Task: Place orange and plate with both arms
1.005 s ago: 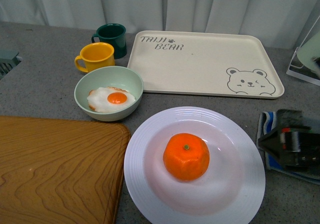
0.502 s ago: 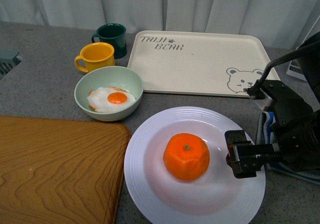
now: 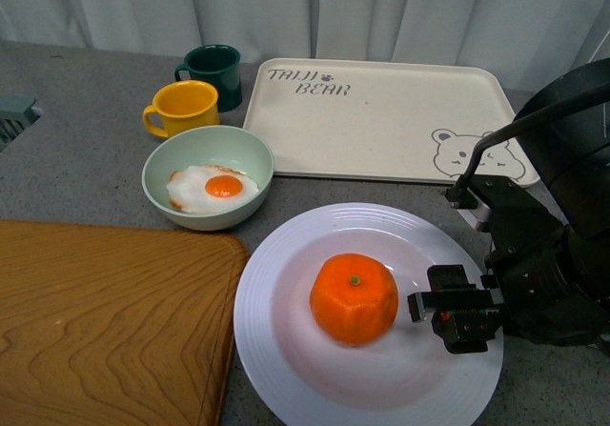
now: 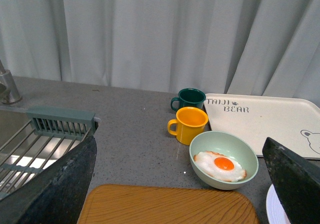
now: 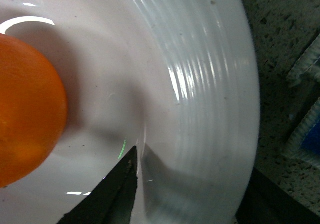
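Finds the orange (image 3: 354,297) resting in the middle of the plate (image 3: 276,369), the right gripper (image 3: 448,314) closing astride its rim, not yet clamped, the left gripper (image 4: 178,159) open and empty – leaves, most likely, gripping and placing

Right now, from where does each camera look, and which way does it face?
Front view: on the robot's body, facing forward and down at the counter; the right gripper hangs over the plate beside the orange.
Left wrist view: on the left arm, facing across the counter toward the curtain; the open left gripper frames the green bowl.
Right wrist view: close above the plate, facing down; both fingertips show.
Front and left wrist views share the bowl, yellow mug and bear tray.
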You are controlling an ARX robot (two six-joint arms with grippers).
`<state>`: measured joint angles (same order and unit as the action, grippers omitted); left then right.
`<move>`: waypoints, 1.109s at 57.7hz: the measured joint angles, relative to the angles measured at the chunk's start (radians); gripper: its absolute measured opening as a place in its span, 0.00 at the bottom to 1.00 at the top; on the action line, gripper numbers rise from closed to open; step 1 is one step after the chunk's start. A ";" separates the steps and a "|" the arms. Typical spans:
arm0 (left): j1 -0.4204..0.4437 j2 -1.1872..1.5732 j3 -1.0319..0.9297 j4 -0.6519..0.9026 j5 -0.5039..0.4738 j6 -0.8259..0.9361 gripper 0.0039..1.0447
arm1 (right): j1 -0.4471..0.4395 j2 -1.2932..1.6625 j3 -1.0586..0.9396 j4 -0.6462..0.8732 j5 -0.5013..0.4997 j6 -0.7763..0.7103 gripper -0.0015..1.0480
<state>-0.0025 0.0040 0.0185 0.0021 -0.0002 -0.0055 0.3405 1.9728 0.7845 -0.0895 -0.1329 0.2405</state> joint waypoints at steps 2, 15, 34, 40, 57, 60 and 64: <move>0.000 0.000 0.000 0.000 0.000 0.000 0.94 | 0.000 0.000 0.000 0.000 -0.014 0.018 0.38; 0.000 0.000 0.000 0.000 0.000 0.000 0.94 | -0.025 -0.016 -0.008 0.032 -0.106 0.118 0.23; 0.000 0.000 0.000 0.000 0.000 0.000 0.94 | -0.078 -0.070 -0.159 0.207 -0.253 0.284 0.14; 0.000 0.000 0.000 0.000 0.000 0.000 0.94 | -0.097 -0.076 -0.207 0.275 -0.295 0.340 0.12; 0.000 0.000 0.000 0.000 0.000 0.000 0.94 | -0.181 -0.093 -0.330 0.522 -0.429 0.462 0.04; 0.000 0.000 0.000 0.000 0.000 0.000 0.94 | -0.198 -0.108 -0.340 0.546 -0.445 0.472 0.03; 0.000 0.000 0.000 0.000 0.000 0.000 0.94 | -0.230 -0.137 -0.354 0.584 -0.447 0.496 0.02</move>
<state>-0.0025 0.0036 0.0185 0.0021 -0.0002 -0.0051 0.1108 1.8362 0.4301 0.4950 -0.5804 0.7361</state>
